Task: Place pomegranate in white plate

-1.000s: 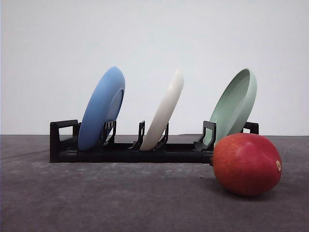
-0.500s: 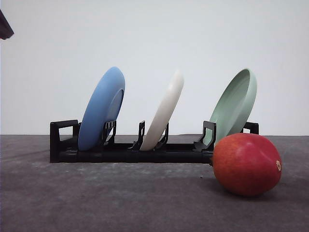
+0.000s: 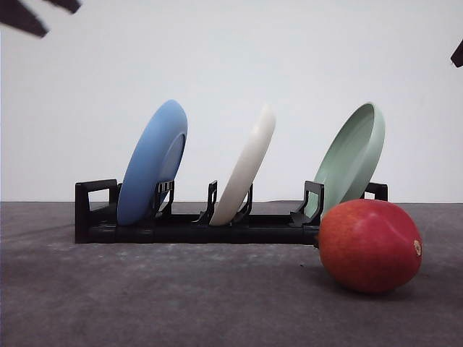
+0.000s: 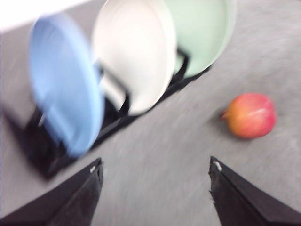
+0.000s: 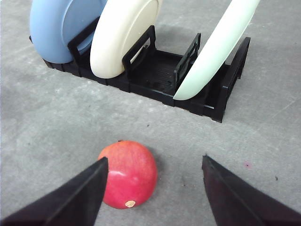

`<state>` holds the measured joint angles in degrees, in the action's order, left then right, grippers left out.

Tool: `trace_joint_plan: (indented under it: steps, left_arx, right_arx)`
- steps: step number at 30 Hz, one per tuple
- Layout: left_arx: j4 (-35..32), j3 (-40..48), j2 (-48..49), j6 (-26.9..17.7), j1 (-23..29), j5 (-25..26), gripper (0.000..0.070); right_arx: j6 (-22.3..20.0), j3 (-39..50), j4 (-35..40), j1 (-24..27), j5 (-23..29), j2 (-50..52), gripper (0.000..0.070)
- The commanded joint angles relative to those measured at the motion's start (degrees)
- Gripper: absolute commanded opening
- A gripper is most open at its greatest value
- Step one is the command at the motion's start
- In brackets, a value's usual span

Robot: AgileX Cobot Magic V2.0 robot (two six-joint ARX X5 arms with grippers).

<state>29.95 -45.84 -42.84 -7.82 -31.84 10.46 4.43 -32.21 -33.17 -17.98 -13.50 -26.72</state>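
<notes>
The red pomegranate (image 3: 370, 246) lies on the grey table at the front right, just in front of the rack's right end; it also shows as pomegranate (image 5: 128, 174) and pomegranate (image 4: 250, 115). The white plate (image 3: 247, 166) stands tilted in the middle slot of the black rack (image 3: 195, 228), seen too as white plate (image 5: 123, 35) and white plate (image 4: 134, 49). My left gripper (image 4: 155, 181) is open, high over the table in front of the rack. My right gripper (image 5: 153, 181) is open above the table, with the pomegranate by its left finger.
A blue plate (image 3: 153, 160) leans in the rack's left slot and a pale green plate (image 3: 351, 157) in its right slot, close behind the pomegranate. Dark parts of the left arm (image 3: 25, 16) and right arm (image 3: 457, 54) cross the upper corners of the front view.
Dark parts of both arms have come into the top corners of the front view. The plates, rack and pomegranate have not moved.
</notes>
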Motion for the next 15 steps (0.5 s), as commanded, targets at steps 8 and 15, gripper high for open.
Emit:
trace_joint_plan:
  steps: [8, 15]
  left_arx:
    - [-11.88, -1.32, -9.86, -3.26, -5.71, -4.47, 0.043]
    - [-25.47, -1.36, -21.35, -0.66, -9.11, -6.75, 0.043]
  right_arx:
    - [-0.57, -1.03, 0.63, -0.26, -0.09, -0.11, 0.04]
    - [-0.59, -1.03, 0.63, -0.26, -0.04, -0.11, 0.04]
